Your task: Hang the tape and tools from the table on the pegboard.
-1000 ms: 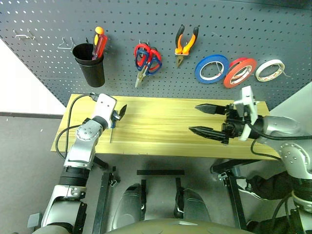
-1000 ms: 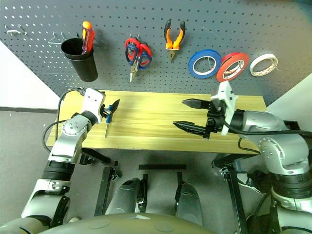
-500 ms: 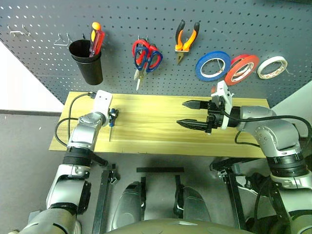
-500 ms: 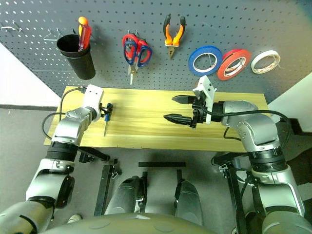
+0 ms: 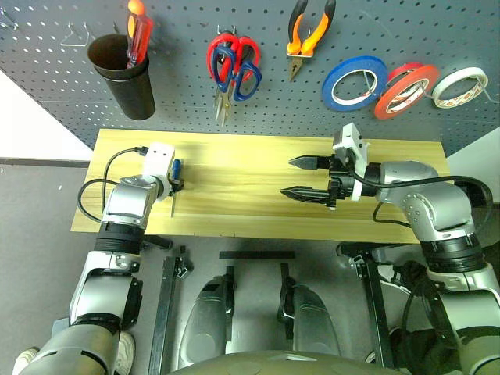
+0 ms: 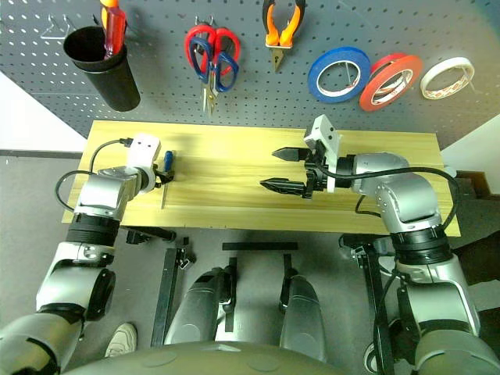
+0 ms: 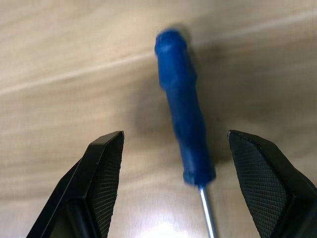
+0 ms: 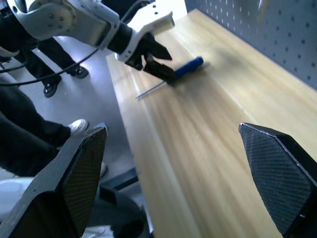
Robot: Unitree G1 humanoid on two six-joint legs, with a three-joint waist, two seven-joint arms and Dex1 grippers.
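While the blue screwdriver (image 7: 184,133) lies on the table (image 5: 234,211), I see my left gripper (image 7: 178,163) wide around it. My right gripper (image 5: 306,178) is wide and holds nothing.

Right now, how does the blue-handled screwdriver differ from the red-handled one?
The blue-handled screwdriver lies flat on the table, between the open fingers of the left tool; the red-handled screwdriver stands handle up in the black cup on the pegboard. The blue one's metal shaft shows; the red one's shaft is hidden in the cup. Neither is gripped.
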